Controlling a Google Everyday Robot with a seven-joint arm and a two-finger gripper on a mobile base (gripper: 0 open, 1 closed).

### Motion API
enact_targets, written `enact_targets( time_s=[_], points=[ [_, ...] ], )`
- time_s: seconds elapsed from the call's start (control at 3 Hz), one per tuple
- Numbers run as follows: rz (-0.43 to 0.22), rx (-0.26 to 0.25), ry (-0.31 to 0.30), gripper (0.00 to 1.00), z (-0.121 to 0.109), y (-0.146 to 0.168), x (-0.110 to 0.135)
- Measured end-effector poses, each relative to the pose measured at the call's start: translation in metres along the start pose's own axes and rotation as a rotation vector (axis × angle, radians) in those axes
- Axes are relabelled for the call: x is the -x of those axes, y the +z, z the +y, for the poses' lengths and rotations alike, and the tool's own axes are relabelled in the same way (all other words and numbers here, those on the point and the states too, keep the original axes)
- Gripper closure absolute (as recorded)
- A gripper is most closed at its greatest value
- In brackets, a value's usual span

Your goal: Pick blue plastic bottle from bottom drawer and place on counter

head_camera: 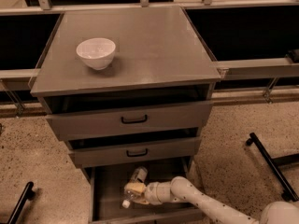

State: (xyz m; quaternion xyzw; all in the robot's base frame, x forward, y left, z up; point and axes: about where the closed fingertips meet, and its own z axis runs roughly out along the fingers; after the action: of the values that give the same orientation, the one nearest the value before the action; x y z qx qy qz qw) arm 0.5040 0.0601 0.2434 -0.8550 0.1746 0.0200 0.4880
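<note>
The robot's hand (pixel 134 190) is at the middle of the bottle (pixel 138 174), which is tipped up off the floor of the open bottom drawer (pixel 108 183), its grip impossible to tell, at what may be the lifting step; next likely comes the rest of the way up onto the counter (pixel 154 45) above.

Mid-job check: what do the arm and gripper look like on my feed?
The arm is smooth white tubing in rounded segments with bulbous joints and small dark dots scattered along the forearm; no loose cables show. The gripper, down in the bottom drawer, is a stubby yellowish-tan piece on a white wrist.
</note>
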Motion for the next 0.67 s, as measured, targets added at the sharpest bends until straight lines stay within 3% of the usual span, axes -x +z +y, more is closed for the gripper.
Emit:
enact_targets(
  time_s=[0.33, 0.67],
  points=[
    [-0.003, 0.000, 0.002, 1.00, -0.001, 0.002, 0.001],
    [-0.013, -0.007, -0.123, 1.00, -0.013, -0.016, 0.018]
  ],
)
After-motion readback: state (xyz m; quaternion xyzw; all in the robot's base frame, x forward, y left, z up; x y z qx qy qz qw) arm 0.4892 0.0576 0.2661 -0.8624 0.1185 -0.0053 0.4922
